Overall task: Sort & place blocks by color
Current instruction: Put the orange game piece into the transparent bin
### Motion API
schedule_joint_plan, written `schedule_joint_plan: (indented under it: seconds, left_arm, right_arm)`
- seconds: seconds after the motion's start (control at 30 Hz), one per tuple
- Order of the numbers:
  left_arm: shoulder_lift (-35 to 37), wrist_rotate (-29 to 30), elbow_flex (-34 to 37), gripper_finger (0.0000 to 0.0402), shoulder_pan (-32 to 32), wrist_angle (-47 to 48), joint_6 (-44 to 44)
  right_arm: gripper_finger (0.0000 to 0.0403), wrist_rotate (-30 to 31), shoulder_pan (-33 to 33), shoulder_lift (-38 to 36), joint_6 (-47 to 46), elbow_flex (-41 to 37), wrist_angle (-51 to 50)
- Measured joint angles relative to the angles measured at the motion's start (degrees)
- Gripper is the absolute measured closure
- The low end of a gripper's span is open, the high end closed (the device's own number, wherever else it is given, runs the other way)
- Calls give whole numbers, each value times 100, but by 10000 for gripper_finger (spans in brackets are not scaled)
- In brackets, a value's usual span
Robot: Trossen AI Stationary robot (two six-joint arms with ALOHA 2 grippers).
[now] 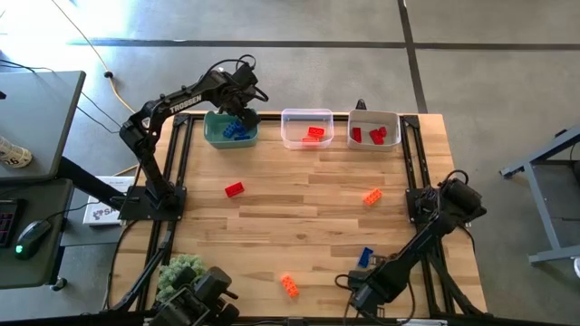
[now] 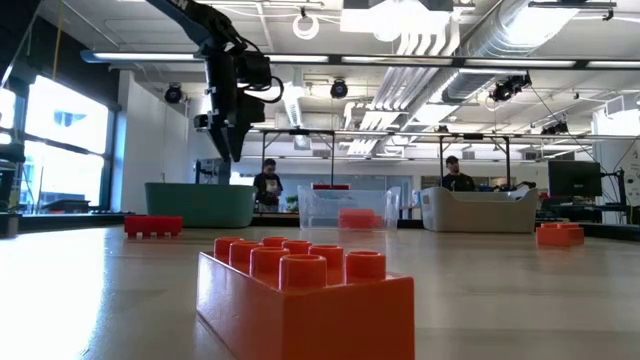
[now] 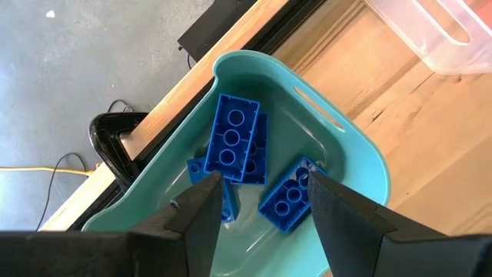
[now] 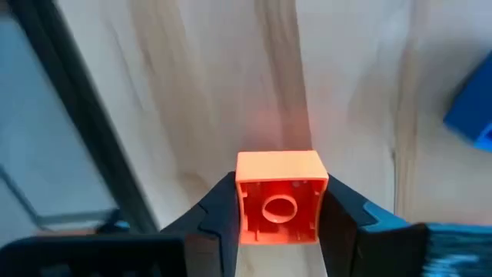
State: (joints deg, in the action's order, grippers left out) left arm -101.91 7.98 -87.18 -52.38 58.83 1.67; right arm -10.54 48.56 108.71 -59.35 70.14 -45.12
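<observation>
Left pincer (image 3: 261,204) released, hanging over the teal bin (image 1: 214,136) at 11 o'clock, blue blocks (image 3: 234,140) inside. Right pincer (image 4: 278,223) at 5 o'clock on the worktop (image 1: 308,199), grasping a small orange block (image 4: 278,196), apparently for sorting.

Left fingers (image 3: 200,223) apart, right fingers (image 4: 342,219) pinching.

1. You have an orange block (image 4: 278,198) between the right gripper's (image 4: 278,223) dark fingers, with a blue block (image 4: 473,115) just beside it.
2. Under your left gripper (image 3: 261,201), the bin (image 3: 361,154) is teal and every block (image 3: 234,138) in it is blue.
3. The clear bin (image 1: 306,129) next along holds orange-red; the white bin (image 1: 374,129) past it holds red.
4. Your table (image 1: 299,208) is pale striped wood with a red block (image 1: 235,189) on it.
</observation>
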Motion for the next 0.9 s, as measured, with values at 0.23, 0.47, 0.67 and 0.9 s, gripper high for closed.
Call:
schedule_joint_plan:
  seconds: [0.23,0.47,0.67,0.9]
  left_arm:
    - [0,-2,0,222,79,-2,0]
    - [0,-27,0,222,242,-2,0]
    - [0,-319,0,222,426,-2,2]
    - [0,-352,0,222,661,0,243]
  right_arm:
    - [298,67,-349,-7,-80,617,-140]
    - [298,673,-956,-18,-61,1185,-406]
    - [298,1464,-1758,-22,131,1422,-750]
    - [298,1849,-2848,-26,1187,1446,-829]
